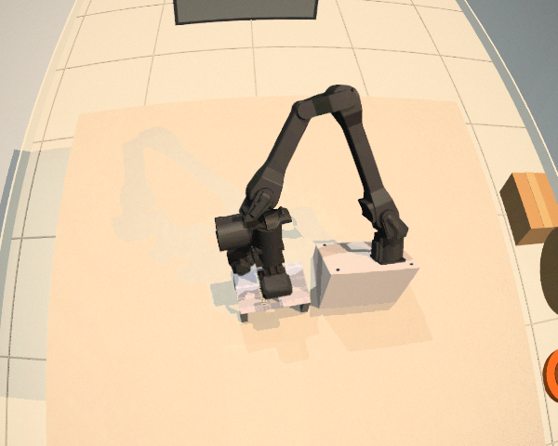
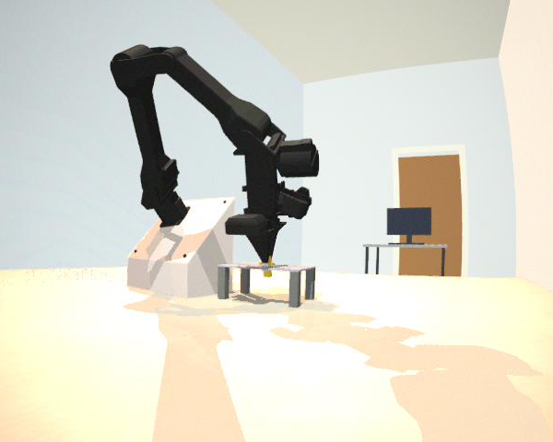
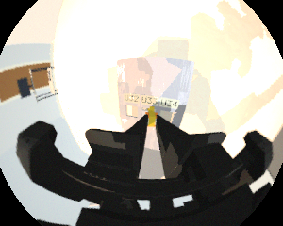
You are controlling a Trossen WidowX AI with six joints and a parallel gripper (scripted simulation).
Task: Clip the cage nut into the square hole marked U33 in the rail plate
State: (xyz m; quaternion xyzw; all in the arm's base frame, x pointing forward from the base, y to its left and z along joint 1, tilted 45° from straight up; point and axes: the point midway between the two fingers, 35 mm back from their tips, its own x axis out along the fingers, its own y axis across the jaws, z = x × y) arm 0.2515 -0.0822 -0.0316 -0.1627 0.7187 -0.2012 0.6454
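The yellow cage nut [image 2: 267, 273] [image 3: 152, 113] is between the fingertips, at the label U33 [image 3: 148, 101] of the rail plate [image 1: 297, 278] [image 2: 233, 266] [image 3: 132, 77]. In the exterior view its lower part shows below the plate's top and its upper part just above it, so it reaches down through the plate. My gripper [image 2: 266, 261] [image 3: 152, 121] is shut on the nut and points straight down, tips close above the plate. The U33 hole is hidden by nut and fingers; whether the wings are hooked and the flanges rest flat cannot be told. The top view hides the nut behind the gripper.
The plate stands on short grey legs [image 2: 294, 288]. Square holes show beside the nut near the labels U32 [image 3: 131, 98] and U34 [image 3: 170, 103]. The arm's light sloped base block [image 1: 361, 290] [image 2: 158, 271] stands close to the plate. A cardboard box [image 1: 534, 206] is far off at the right.
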